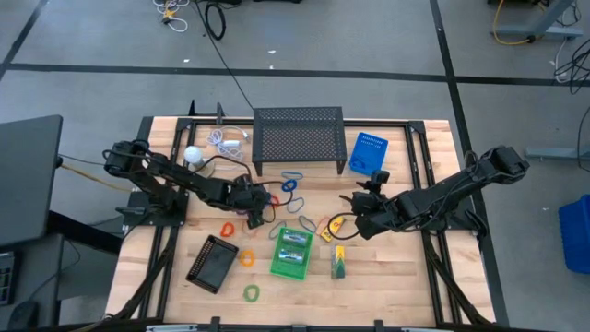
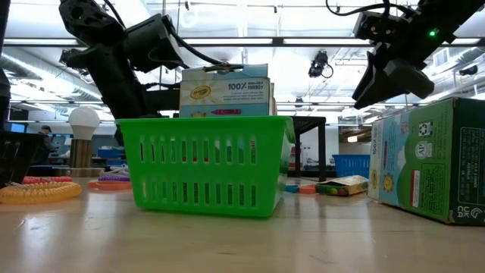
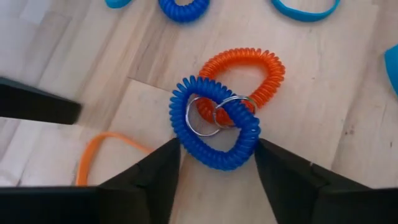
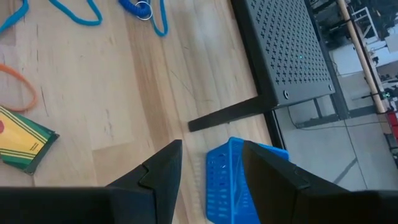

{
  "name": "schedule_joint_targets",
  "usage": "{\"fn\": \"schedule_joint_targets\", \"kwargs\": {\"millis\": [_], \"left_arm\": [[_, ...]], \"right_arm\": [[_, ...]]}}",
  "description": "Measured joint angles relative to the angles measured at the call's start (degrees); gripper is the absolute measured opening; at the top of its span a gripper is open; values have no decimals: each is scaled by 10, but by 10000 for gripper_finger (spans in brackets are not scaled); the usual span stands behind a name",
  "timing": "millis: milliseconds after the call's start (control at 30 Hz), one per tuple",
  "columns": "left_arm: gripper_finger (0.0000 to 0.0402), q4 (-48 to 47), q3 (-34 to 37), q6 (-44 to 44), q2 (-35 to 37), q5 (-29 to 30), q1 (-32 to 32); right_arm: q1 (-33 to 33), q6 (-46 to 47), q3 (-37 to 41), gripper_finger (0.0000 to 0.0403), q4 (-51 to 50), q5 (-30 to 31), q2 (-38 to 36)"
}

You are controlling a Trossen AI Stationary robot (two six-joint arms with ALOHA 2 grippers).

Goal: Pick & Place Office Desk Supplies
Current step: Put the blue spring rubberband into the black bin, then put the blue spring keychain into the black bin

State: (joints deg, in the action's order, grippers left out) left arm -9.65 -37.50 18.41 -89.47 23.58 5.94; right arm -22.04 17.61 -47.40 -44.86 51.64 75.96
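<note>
Left claw (image 3: pixel 217 165) spread, straddling blue coil loop (image 3: pixel 214 124) on counter (image 3: pixel 348 124), left of centre. Your risk: orange coil loop (image 3: pixel 249 71) overlaps it by key rings, may drag along or snag. Right claw (image 4: pixel 211 165) spread, empty, above counter near blue basket (image 4: pixel 230 180). Green basket (image 2: pixel 204 163) contents mostly hidden; crayon box (image 2: pixel 224 91) shows above it.

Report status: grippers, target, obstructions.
Left gripper open, straddling blue coiled plastic loop hooked with orange coiled loop. Right gripper open, empty, above table. Nothing blocking.
</note>
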Motion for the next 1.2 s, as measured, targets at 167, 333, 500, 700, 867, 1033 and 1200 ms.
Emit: {"fn": "schedule_joint_targets", "kwargs": {"millis": [167,333,500,700,867,1033,1200], "left_arm": [[149,0,0,-7,0,0,1],[82,0,0,-26,0,9,12],[12,1,0,-44,0,43,34],[3,2,0,-55,1,80,55],[2,-8,0,-40,17,91,65],[2,-10,1,-40,42,87,69],[14,21,1,-99,51,17,69]], "right_arm": [[0,3,0,176,0,0,0],[0,7,0,176,0,0,0],[0,7,0,176,0,0,0],[0,6,0,176,0,0,0],[0,7,0,176,-2,-2,0],[0,8,0,176,-5,-2,0],[0,8,0,176,-9,-4,0]]}}
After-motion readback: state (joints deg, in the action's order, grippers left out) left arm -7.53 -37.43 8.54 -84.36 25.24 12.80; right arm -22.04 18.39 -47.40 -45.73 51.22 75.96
